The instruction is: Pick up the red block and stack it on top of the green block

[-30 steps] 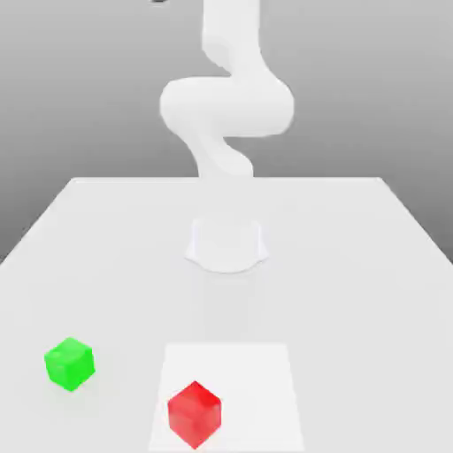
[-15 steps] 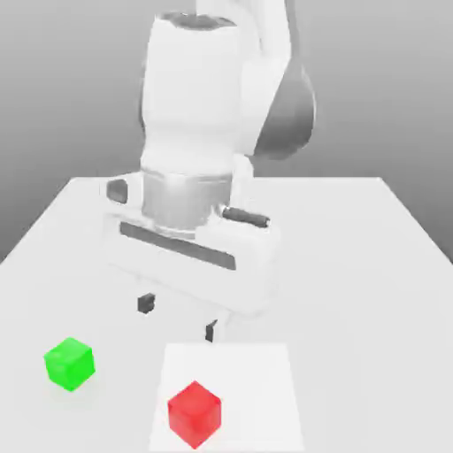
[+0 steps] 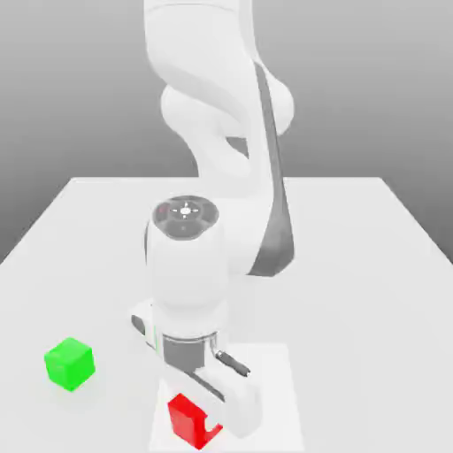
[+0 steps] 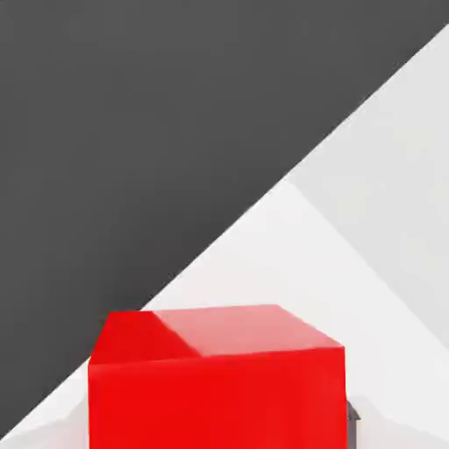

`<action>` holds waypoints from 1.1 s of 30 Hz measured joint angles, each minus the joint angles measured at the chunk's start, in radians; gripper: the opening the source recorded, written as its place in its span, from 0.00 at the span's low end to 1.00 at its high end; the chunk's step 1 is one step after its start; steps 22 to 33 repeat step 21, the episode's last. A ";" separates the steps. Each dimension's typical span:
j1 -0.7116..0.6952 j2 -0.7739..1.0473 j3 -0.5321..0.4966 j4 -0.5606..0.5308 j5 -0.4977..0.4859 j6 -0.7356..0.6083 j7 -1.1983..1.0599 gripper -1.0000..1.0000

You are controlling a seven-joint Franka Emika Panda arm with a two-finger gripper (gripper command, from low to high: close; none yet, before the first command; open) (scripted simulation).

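Exterior view puts red block right at the gripper

The red block (image 3: pixel 186 423) sat on the pale square (image 3: pixel 265 389) laid on the table (image 3: pixel 354 310), towards the square's near corner on the exterior view's left. The gripper (image 3: pixel 201 419) was down at the block, partly covering it, so hardly any sideways gap seemed left to cross. Whether it was wide or already closed on the block could not be told. The block showed no long axis, yet its sides stood askew to the square's edges and looked lined up with the hand in the hand view, which should suit a grip.

Outward from there, the green block (image 3: pixel 70 364) stood well apart, towards the table's edge on the exterior view's left and a little nearer its far edge. The carry, once the block was lifted, would have to go that way.
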 joint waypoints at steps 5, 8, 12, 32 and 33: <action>-0.021 -0.135 0.030 -0.021 0.043 -0.113 -0.032 0.00; -0.082 -0.222 -0.016 -0.055 0.068 -0.169 -0.077 0.00; -0.280 -0.326 -0.136 -0.118 0.101 -0.208 -0.164 0.00; -0.346 -0.181 -0.134 -0.134 0.141 -0.045 -0.223 1.00; -0.346 -0.181 -0.134 -0.134 0.141 -0.045 -0.223 1.00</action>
